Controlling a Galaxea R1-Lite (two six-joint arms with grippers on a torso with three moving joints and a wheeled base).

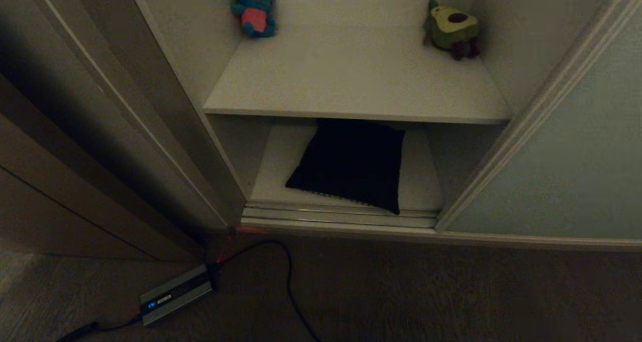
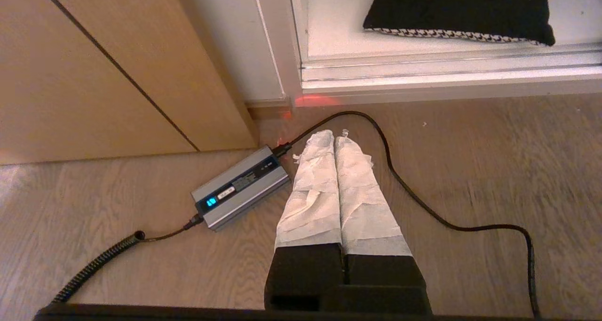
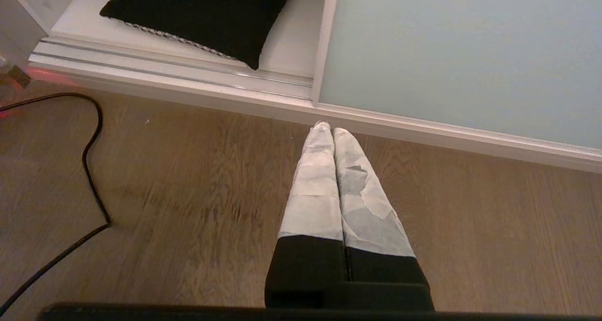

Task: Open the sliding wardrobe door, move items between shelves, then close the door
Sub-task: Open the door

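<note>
- The sliding wardrobe door (image 1: 577, 171) stands at the right of the head view, so the wardrobe is open.
- The cushion (image 1: 351, 164) lies on the lower shelf (image 1: 273, 174), in the middle of the frame; the upper shelf (image 1: 351, 81) carries two plush toys (image 1: 254, 8) at its back corners.
- The left gripper (image 2: 334, 135) and the right gripper (image 3: 328, 128) both hang over the floor (image 3: 188, 194) with fingers pressed together, holding nothing.
- The step in hand seems to be the moving; next, a gripper must spread its fingers and reach into the lower shelf for the cushion.
</note>
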